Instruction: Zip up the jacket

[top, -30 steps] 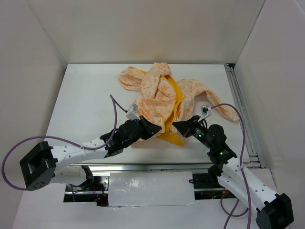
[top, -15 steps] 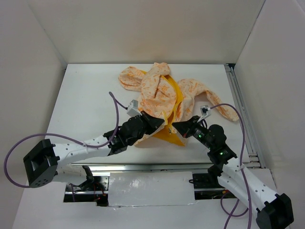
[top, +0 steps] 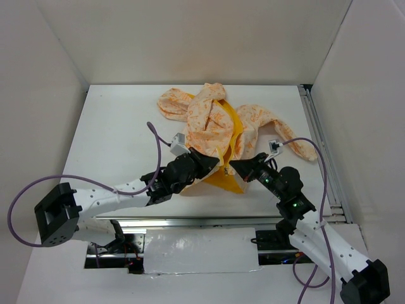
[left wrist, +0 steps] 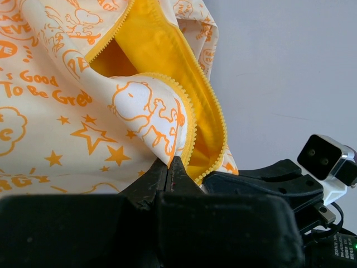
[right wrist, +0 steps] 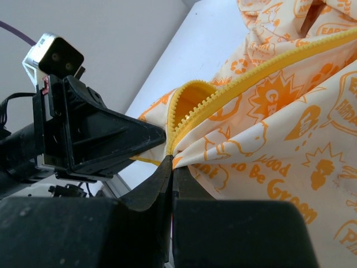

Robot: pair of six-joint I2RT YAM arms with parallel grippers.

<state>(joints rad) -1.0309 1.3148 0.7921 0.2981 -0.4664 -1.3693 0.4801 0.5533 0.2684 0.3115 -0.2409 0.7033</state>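
Jacket [top: 215,123]: lies crumpled on the white table [top: 114,126], toward its far middle. The sleeves are spread to either side and the front is open, showing yellow lining [top: 226,120]. Its near hem reaches both grippers.
Left gripper [top: 217,166]: at the near hem, left of the opening. Its fingers are pressed together on a fold of cream printed fabric at the bottom end of one zipper edge.
Left wrist view: shows that pinch close up. The black fingertips [left wrist: 162,173] meet on the fabric corner just beneath the yellow zipper teeth [left wrist: 191,125], which curve up around the open lining. From overhead the gripper body hides this.
Between the grippers: the tips look nearly touching from overhead. Each wrist view shows the other wedge-shaped gripper just beside its own.
Right gripper [top: 234,166]: at the near hem, right of the opening. Its fingers are closed tight, nipping the fabric at the foot of the other zipper edge.
Right wrist view: the teeth run up and to the right from the pinch, unjoined, with a small yellow loop of lining open at the bottom.
Overhead only: the whole garment's layout and the rail [top: 319,145] along the table's right edge.
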